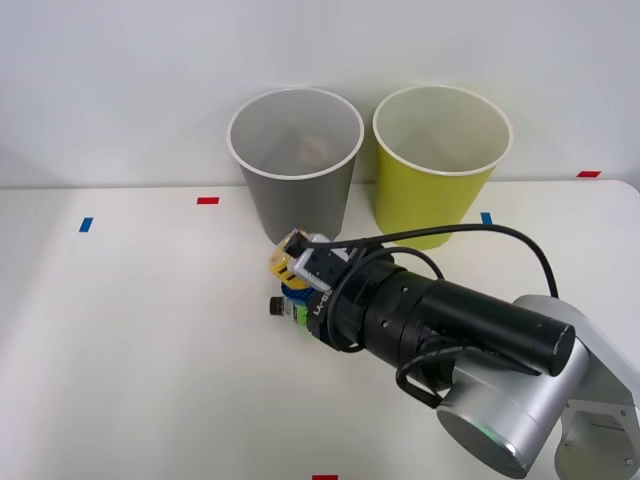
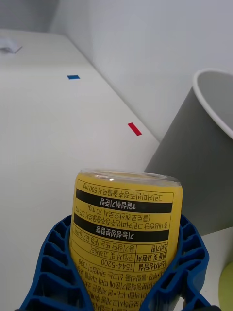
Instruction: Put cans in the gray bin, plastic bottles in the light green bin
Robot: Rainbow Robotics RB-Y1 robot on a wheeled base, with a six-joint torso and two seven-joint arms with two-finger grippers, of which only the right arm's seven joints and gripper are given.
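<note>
My right gripper (image 1: 288, 268) is shut on the plastic bottle with the yellow label (image 1: 284, 262), close in front of the gray bin (image 1: 295, 190). In the wrist view the blue fingers (image 2: 48, 262) clamp both sides of that bottle (image 2: 124, 218), its clear base pointing away, and the gray bin's wall (image 2: 194, 160) stands just beside it. A second plastic bottle (image 1: 281, 308), black-capped with a green label, lies on the table partly under the gripper. The light green bin (image 1: 440, 190) stands to the right of the gray one. A brownish thing (image 1: 315, 148) shows inside the gray bin; I cannot tell what it is.
The two bins stand side by side at the back of the white table (image 1: 130, 330). Small tape marks dot the top: three red (image 1: 207, 200), two blue (image 1: 486, 217). The arm's black and silver body (image 1: 470, 340) covers the right front.
</note>
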